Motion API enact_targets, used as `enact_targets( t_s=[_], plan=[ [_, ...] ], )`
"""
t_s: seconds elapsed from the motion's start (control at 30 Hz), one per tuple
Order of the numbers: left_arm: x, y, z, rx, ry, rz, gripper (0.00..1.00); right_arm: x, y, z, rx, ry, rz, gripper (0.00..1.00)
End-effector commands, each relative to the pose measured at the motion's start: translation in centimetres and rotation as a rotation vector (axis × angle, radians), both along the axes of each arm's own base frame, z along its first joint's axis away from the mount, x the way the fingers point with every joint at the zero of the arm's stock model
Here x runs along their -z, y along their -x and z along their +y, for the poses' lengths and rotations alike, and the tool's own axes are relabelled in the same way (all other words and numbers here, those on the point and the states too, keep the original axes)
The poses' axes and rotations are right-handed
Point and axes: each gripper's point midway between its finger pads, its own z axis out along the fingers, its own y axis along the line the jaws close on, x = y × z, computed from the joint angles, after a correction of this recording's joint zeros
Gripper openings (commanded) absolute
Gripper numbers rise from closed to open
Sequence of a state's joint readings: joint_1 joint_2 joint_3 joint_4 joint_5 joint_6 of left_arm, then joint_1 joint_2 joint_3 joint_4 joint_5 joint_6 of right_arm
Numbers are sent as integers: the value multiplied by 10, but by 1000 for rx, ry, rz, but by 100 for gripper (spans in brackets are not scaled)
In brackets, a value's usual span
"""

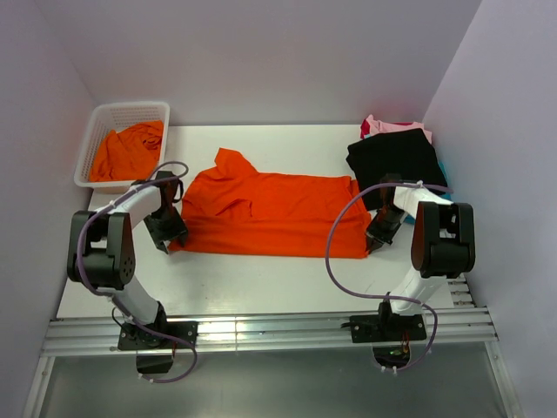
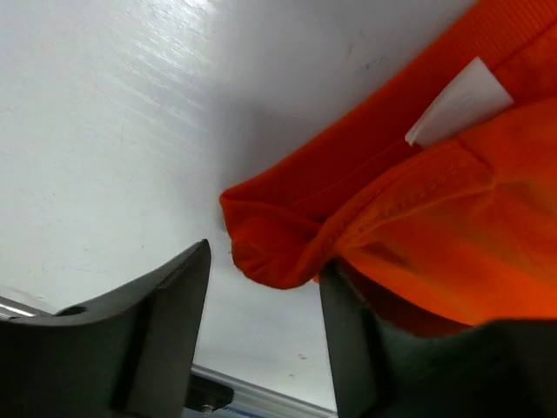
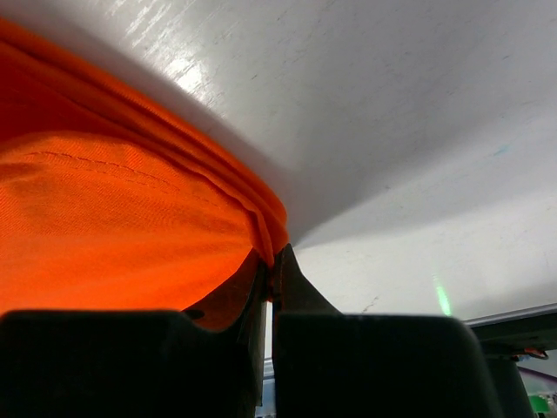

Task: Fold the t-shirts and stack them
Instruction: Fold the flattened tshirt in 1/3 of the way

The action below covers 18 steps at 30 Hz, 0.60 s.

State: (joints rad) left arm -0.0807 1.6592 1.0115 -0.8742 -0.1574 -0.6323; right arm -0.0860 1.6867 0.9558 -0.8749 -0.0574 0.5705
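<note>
- Orange t-shirt (image 1: 278,213): it lies spread across the middle of the worktop (image 1: 261,287). It looks already doubled over once, with one sleeve poking out toward the far left.
- The left hand (image 1: 171,237) is at the shirt's near-left corner and the right hand (image 1: 376,237) is at its near-right corner.
- Left hand: released. Its fingers (image 2: 157,335) stand apart, and the rolled hem corner lies loose in the gap, pinched by nothing.
- Right hand: clenched on the orange t-shirt, with a bunched edge of fabric nipped between its fingers (image 3: 300,300).
- Step in hand, as I judge it: a fold of this shirt, with one corner let go and the other still to be let go.
- The next move likely calls for either freeing the right corner or re-taking the left one. The edges should stay level so the fold does not skew.
- Only the top view shows the rest:
  - a white mesh basket (image 1: 96,131) at the far left, holding more crumpled orange shirts (image 1: 129,150);
  - a pile at the far right, with a black t-shirt (image 1: 396,161) over a pink one (image 1: 387,124).
- Only the left wrist view shows a white label (image 2: 457,104) inside the hem. Only the right wrist view proves that the grip is on fabric.
</note>
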Motion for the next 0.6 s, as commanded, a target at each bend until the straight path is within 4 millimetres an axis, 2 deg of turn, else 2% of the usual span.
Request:
enact_targets(
  t_s=[0.0, 0.03, 0.13, 0.17, 0.23, 0.37, 0.47, 0.5, 0.57],
  plan=[
    [8, -7, 11, -27, -79, 21, 53, -1, 0, 5, 8, -34, -26, 0],
    [8, 2, 17, -37, -112, 66, 44, -2, 1, 6, 9, -39, -32, 0],
    [11, 12, 30, -50, -191, 111, 23, -3, 6, 11, 19, -63, -40, 0],
    [12, 19, 32, -55, -206, 129, 20, -1, 12, 15, 22, -85, -31, 0],
    [10, 22, 34, -74, -217, 137, 6, 1, 20, 24, 51, -127, -25, 0],
    [1, 32, 22, -114, -159, 146, 0, 5, 40, 36, 109, -182, 5, 0],
    [-13, 56, 11, -150, -103, 155, 0, 4, 59, 37, 159, -186, 32, 0],
    [-24, 65, 8, -157, -91, 133, 0, 3, 62, 37, 167, -184, 36, 0],
    [-27, 84, 0, -166, -67, 143, 0, 1, 73, 36, 173, -172, 50, 0]
  ],
)
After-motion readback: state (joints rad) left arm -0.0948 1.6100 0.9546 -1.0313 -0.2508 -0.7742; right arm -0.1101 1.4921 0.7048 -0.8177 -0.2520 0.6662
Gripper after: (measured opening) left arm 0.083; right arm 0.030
